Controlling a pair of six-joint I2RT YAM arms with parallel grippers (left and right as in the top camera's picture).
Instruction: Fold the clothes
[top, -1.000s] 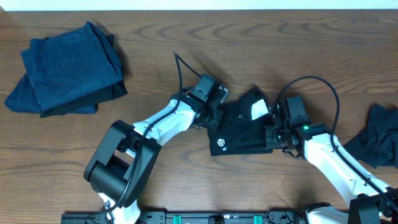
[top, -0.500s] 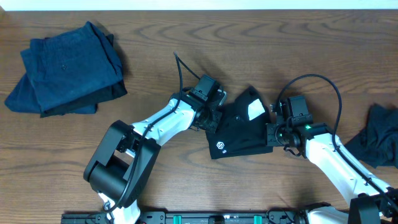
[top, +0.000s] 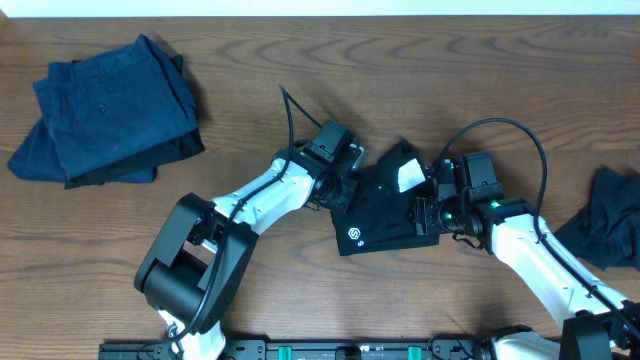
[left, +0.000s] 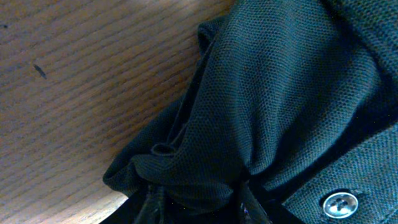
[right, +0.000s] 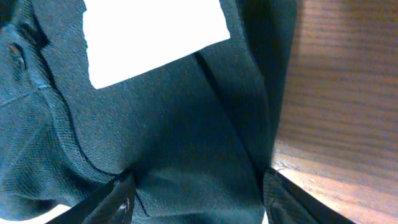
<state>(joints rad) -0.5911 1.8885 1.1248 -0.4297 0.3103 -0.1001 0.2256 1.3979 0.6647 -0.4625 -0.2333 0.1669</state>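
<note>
Near the middle of the bench (top: 300, 60), slightly toward its right edge, lies one black polo shirt (top: 385, 215), partly doubled over with its white label (top: 410, 177) uppermost; you appear to be mid-fold on it. Your left end effector (top: 343, 190) sits at the shirt's left edge, and the left wrist view shows its fingers (left: 152, 202) clamped on a bunch of that fabric, near one button (left: 339, 203). Your right end effector (top: 425, 213) sits at the shirt's right edge with its jaws spread apart, cloth lying between them but not pinched. At the far left corner rests one folded pile of blue garments (top: 105, 110), judged finished. You cannot tell how many pieces it holds, though a darker layer shows beneath. At the right edge one dark garment (top: 610, 232) lies crumpled, judged not yet started. Count: one pile done, one shirt in hand, one garment waiting; two arms, both at the shirt.
</note>
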